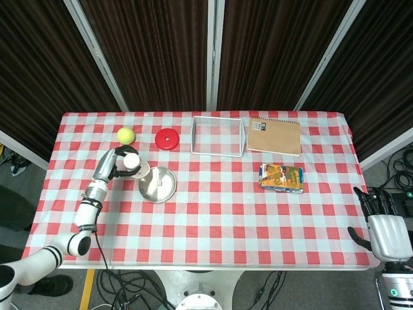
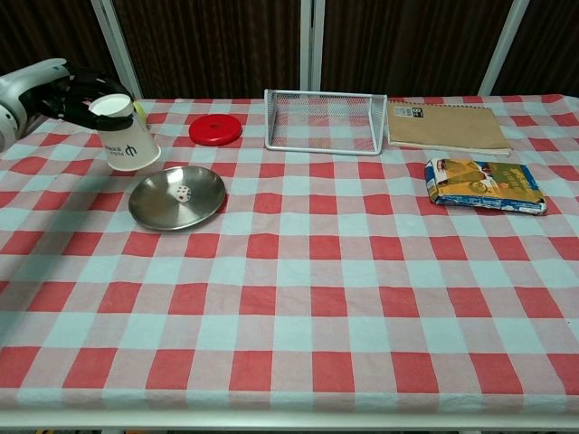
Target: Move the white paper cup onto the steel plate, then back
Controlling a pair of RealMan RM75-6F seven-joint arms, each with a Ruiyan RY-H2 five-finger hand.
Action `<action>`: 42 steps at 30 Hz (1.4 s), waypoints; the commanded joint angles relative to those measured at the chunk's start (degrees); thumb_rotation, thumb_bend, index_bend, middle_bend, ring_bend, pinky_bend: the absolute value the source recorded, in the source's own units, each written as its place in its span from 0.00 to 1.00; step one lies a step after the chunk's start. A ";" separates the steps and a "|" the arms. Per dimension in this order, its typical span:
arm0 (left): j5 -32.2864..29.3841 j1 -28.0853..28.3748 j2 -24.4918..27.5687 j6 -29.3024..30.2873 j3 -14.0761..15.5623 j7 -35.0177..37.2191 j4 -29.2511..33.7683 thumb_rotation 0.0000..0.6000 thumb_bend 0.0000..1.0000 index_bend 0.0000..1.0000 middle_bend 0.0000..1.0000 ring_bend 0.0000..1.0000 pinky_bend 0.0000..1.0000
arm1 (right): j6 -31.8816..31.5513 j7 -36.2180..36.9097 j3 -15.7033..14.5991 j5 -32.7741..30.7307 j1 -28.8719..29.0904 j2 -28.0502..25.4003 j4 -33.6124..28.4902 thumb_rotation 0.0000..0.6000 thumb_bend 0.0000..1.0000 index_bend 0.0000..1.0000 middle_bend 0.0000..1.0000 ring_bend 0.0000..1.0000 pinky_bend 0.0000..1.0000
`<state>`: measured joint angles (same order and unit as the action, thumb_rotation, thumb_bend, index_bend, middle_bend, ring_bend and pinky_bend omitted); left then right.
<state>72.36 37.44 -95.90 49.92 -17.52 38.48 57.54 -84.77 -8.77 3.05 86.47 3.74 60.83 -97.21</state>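
My left hand point(image 1: 115, 163) point(image 2: 74, 91) grips the white paper cup point(image 1: 136, 165) point(image 2: 126, 135) near its base and holds it off the tablecloth, tilted, just left of the steel plate point(image 1: 158, 184) point(image 2: 176, 196). The plate lies bare on the checked cloth. In the head view my right hand point(image 1: 383, 227) hangs past the table's right front corner with its fingers apart and nothing in it; the chest view does not show it.
A yellow-green ball point(image 1: 125, 135) and a red disc point(image 1: 167, 139) lie behind the plate. Further right stand a white wire basket point(image 1: 218, 135), a brown notebook point(image 1: 275, 136) and a snack packet point(image 1: 282, 177). The red checked tablecloth point(image 1: 213, 226) covers the whole table.
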 commanded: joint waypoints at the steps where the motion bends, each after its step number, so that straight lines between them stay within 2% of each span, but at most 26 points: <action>1: 2.18 0.19 2.05 1.57 1.57 -3.93 6.29 1.00 0.34 0.47 0.43 0.27 0.32 | -0.21 0.13 -0.04 0.02 -0.14 0.05 0.07 1.00 0.16 0.03 0.18 0.00 0.01; 6: 1.42 1.99 -0.53 -0.16 2.29 -7.14 6.24 1.00 0.34 0.47 0.44 0.27 0.28 | -0.88 0.35 -0.08 -0.04 -0.60 -0.25 0.19 1.00 0.16 0.03 0.18 0.00 0.01; 11: 0.55 3.01 -3.56 -0.94 2.99 -9.91 3.08 1.00 0.34 0.47 0.44 0.27 0.22 | -1.05 0.63 -0.23 0.29 -0.72 -0.52 0.15 1.00 0.16 0.03 0.18 0.00 0.01; 17: -0.07 3.39 -5.81 -1.83 3.59 -10.46 -0.11 1.00 0.34 0.47 0.45 0.27 0.22 | -0.96 1.04 -0.28 0.39 -0.70 -0.23 0.45 1.00 0.16 0.03 0.18 0.00 0.01; 24: -1.67 2.87 -7.44 -0.95 2.93 -11.63 -5.39 1.00 0.34 0.47 0.46 0.27 0.22 | -0.97 0.82 -0.15 0.57 -0.55 -0.34 0.21 1.00 0.16 0.03 0.18 0.00 0.01; 29: -1.80 2.03 -6.72 0.16 2.64 -11.20 -4.64 1.00 0.34 0.47 0.46 0.27 0.22 | -0.58 0.75 -0.26 0.79 -0.32 -0.17 0.12 1.00 0.16 0.03 0.18 0.00 0.01; 38: 1.25 2.28 -5.18 0.06 4.46 -10.56 1.29 1.00 0.34 0.47 0.46 0.27 0.22 | -1.05 0.50 -0.38 0.97 -0.61 -0.29 -0.04 1.00 0.16 0.03 0.18 0.00 0.01; 42: 0.17 2.78 -5.74 -0.61 4.15 -12.86 -0.73 1.00 0.34 0.47 0.46 0.27 0.21 | -1.19 0.45 -0.24 0.79 -0.66 -0.46 -0.23 1.00 0.16 0.03 0.18 0.00 0.01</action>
<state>73.20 39.96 -101.34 49.63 -13.15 26.54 57.90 -85.97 -8.32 2.80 87.27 3.08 60.37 -97.44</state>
